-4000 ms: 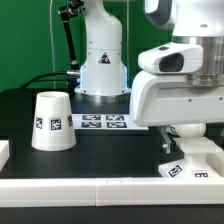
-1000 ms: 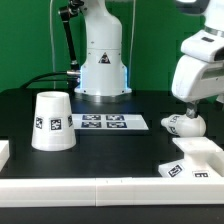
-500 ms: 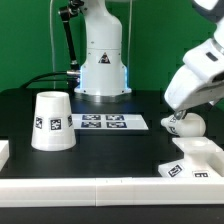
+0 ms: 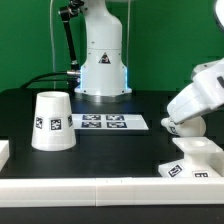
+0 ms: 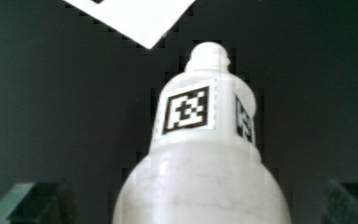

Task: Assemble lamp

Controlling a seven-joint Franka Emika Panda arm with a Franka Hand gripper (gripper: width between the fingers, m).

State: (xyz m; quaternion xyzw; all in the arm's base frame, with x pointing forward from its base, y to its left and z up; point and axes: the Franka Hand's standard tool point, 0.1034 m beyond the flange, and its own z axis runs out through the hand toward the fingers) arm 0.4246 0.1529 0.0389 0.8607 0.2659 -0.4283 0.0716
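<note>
- Gripper (image 5: 194,205) – your wrist view shows the two dark fingers (image 5: 34,200) spread apart, one on each side of the bulb. There is a dark gap between each finger and the white body, so nothing is clamped.
- Bulb (image 5: 197,150) – white, wide at the end nearest the wrist camera and tapering to a narrow rounded tip at the far end. One square tag faces the camera on the taper, and a second shows edge-on round the side. In your exterior view it rests on the table at the exterior view's right, just beyond the end of the marker board. The tilted arm covers only its upper part.
- Shade (image 4: 50,120) – a truncated cone standing on its wide end, narrow end up, with a tag on the near wall. It is at the exterior view's left, well apart from the bulb and the gripper.
- Base (image 4: 190,160) – at the near corner on the exterior view's right, in front of the bulb. A tag shows on its low front part and a raised white block sits behind that.
- Marker board (image 4: 103,122) – flat on the table between shade and bulb, tags up.
- Table (image 4: 110,150) – black, with a white rail (image 4: 100,186) along the near edge.
- White corner (image 5: 140,20) – a flat piece past the bulb's tip in the wrist view; you cannot tell which part it is.
</note>
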